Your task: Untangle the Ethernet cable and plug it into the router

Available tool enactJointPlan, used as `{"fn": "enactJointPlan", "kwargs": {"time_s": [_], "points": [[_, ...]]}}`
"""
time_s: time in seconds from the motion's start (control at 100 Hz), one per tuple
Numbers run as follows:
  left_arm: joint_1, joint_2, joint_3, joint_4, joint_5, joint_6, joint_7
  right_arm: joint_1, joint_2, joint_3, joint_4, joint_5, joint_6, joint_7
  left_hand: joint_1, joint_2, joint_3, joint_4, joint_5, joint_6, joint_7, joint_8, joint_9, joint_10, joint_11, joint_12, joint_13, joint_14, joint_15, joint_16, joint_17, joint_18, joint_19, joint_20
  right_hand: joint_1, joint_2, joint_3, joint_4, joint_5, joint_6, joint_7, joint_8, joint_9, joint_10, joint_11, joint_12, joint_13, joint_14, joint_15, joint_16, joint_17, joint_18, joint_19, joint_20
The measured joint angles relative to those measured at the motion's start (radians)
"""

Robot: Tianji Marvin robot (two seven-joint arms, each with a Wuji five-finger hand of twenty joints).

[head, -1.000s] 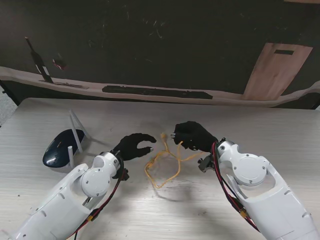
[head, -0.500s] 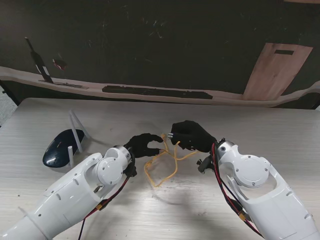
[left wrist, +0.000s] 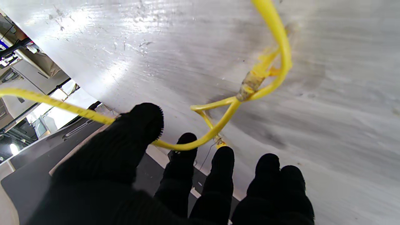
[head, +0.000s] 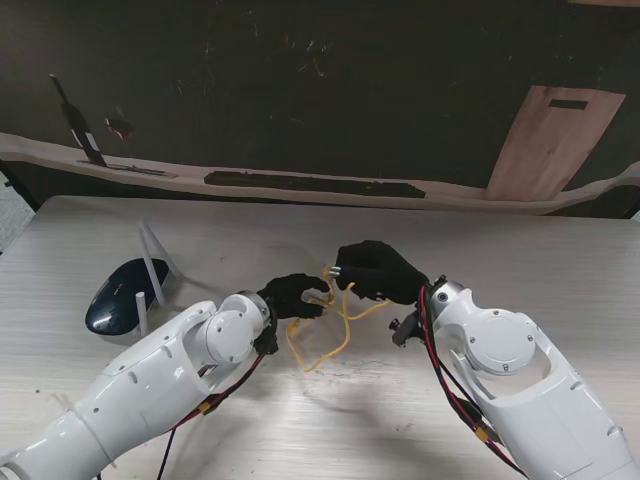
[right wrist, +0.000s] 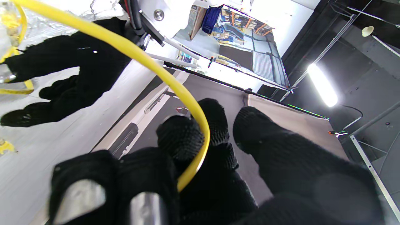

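With both hands' fingers (head: 325,285) pinching the yellow Ethernet cable (head: 330,345) lifted between them over the desk (head: 400,420), pulling apart could tighten its knot (left wrist: 250,86)

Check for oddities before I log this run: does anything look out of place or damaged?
Only the yellow cable: still looped on itself between the left robot hand and right robot hand. No damage visible.
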Motion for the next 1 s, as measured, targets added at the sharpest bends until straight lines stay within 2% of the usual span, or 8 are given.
{"fn": "enactJointPlan", "kwargs": {"time_s": [0.16,0.32,0.48,0.6,0.74,0.8,0.83,1.0], "points": [[-0.028,-0.015,0.032,0.041,-0.006,0.004,0.0,0.003,-0.001,-0.001,0.001,0.013,0.002,-0.003,0.079,0.049,-0.046,0.0,0.079,-0.013,0.111,0.072,0.001,-0.001,0.021,0.0,0.0,-0.001,0.0,-0.007,0.0,0.0,0.003,0.0,0.0,0.0,0.0,0.0,0.004,0.0,0.0,0.0,0.0,0.0,0.0,0.0,0.0,0.0,0.0,0.0,0.0,0.0,0.0,0.0],[-0.027,-0.03,0.031,0.059,-0.009,-0.004,0.051,0.002,-0.003,0.003,0.001,0.008,0.003,-0.006,0.39,0.12,-0.394,0.0,0.144,-0.048,0.329,0.111,0.132,-0.003,0.072,0.02,0.031,-0.008,0.049,0.0,0.001,0.0,0.144,0.054,0.0,0.0,0.0,0.0,0.004,0.0,0.0,0.0,0.0,0.0,0.0,0.0,0.0,0.0,0.0,0.0,0.0,0.0,0.0,0.0],[0.036,-0.048,-0.05,0.045,0.052,-0.026,0.179,-0.007,-0.005,0.023,0.002,-0.046,-0.005,-0.023,0.477,0.161,-0.501,0.0,0.164,-0.074,0.552,0.154,0.39,-0.004,0.184,0.082,0.185,-0.009,0.087,0.014,0.027,0.019,0.321,0.14,0.0,0.0,0.0,0.0,0.005,-0.005,-0.002,-0.01,0.0,0.0,0.0,0.0,0.0,0.0,0.0,0.0,-0.002,0.005,-0.003,-0.002],[0.073,-0.04,-0.085,0.012,0.06,-0.036,0.182,-0.016,-0.006,0.033,0.011,-0.095,-0.024,-0.064,0.486,0.164,-0.527,0.0,0.164,-0.071,0.593,0.161,0.553,-0.016,0.324,0.17,0.324,-0.008,0.136,0.038,0.099,0.044,0.409,0.176,-0.018,-0.033,0.004,-0.001,-0.017,-0.029,-0.029,-0.069,-0.001,0.017,-0.026,-0.009,0.0,0.027,-0.031,-0.113,-0.032,0.129,-0.095,-0.073],[0.101,-0.036,-0.122,-0.005,0.064,-0.066,0.209,-0.018,-0.011,0.036,0.033,-0.186,-0.03,-0.129,0.495,0.164,-0.535,0.0,0.164,-0.057,0.607,0.161,0.637,-0.027,0.378,0.181,0.431,-0.009,0.196,0.057,0.171,0.066,0.482,0.212,-0.111,-0.048,0.028,-0.001,-0.03,-0.035,-0.139,-0.113,-0.072,0.122,-0.134,-0.059,-0.042,0.147,-0.257,-0.254,-0.129,0.219,-0.291,-0.199],[0.11,-0.036,-0.13,-0.005,0.063,-0.087,0.248,-0.018,-0.013,0.039,0.043,-0.21,-0.028,-0.139,0.495,0.164,-0.535,0.0,0.164,-0.049,0.612,0.161,0.656,-0.027,0.387,0.181,0.455,-0.009,0.211,0.065,0.188,0.073,0.502,0.225,-0.144,-0.049,0.038,-0.002,-0.039,-0.04,-0.202,-0.116,-0.13,0.174,-0.211,-0.087,-0.068,0.203,-0.459,-0.324,-0.253,0.227,-0.398,-0.222],[0.113,-0.037,-0.132,-0.005,0.063,-0.093,0.263,-0.018,-0.014,0.042,0.047,-0.209,-0.024,-0.138,0.495,0.164,-0.535,0.0,0.165,-0.048,0.612,0.161,0.657,-0.027,0.387,0.181,0.467,-0.009,0.218,0.065,0.194,0.074,0.51,0.23,-0.162,-0.05,0.035,0.03,-0.055,-0.044,-0.241,-0.116,-0.165,0.192,-0.26,-0.109,-0.1,0.227,-0.554,-0.363,-0.338,0.23,-0.466,-0.226],[0.127,-0.046,-0.151,-0.005,0.061,-0.107,0.295,-0.027,-0.007,0.075,0.045,-0.27,0.024,-0.066,0.495,0.154,-0.535,0.0,0.17,-0.035,0.614,0.161,0.69,-0.027,0.387,0.181,0.505,-0.01,0.248,0.078,0.226,0.084,0.543,0.252,-0.221,-0.108,0.022,0.066,-0.147,-0.182,-0.453,-0.086,-0.363,0.201,-0.509,-0.191,-0.405,0.289,-1.05,-0.421,-0.716,0.238,-0.763,-0.203]]}}
